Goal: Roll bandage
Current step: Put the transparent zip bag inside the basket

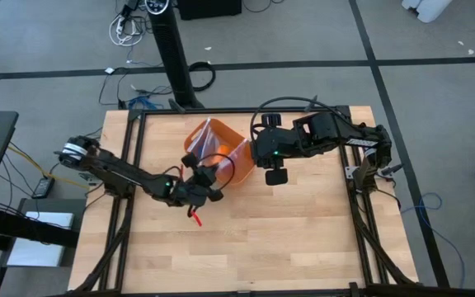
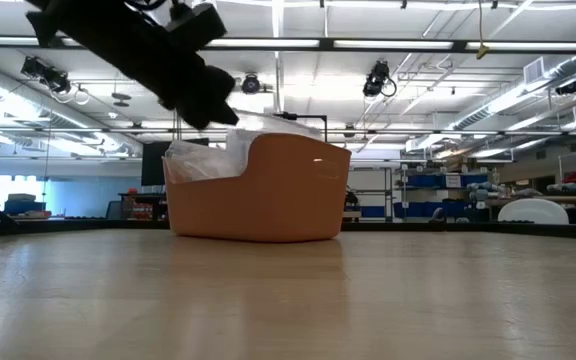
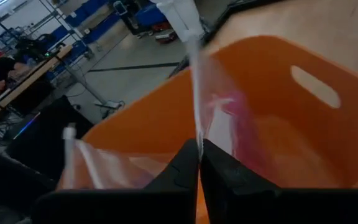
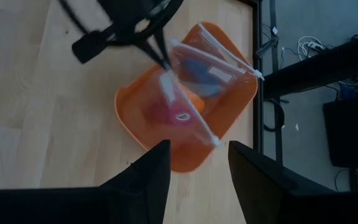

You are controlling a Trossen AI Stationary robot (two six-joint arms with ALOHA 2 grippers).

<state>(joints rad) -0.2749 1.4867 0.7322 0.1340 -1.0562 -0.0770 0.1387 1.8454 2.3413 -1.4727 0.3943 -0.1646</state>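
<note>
The left gripper point(image 3: 199, 163), fingers pinched on a clear crinkly plastic bag point(image 4: 188, 93), reaches into the orange plastic tub point(image 4: 135, 102) near the bench's far edge; the magenta-pink fabric bandage point(image 4: 162, 113) lies bagged just beyond, while the right gripper point(image 4: 197, 163) hovers open overhead.

High view looks straight down on whole table point(image 1: 303, 239). Low view sits at tabletop level, facing the orange bin point(image 2: 268, 195) and room behind. Both wrist views look at that bin: left close, right from above.
</note>
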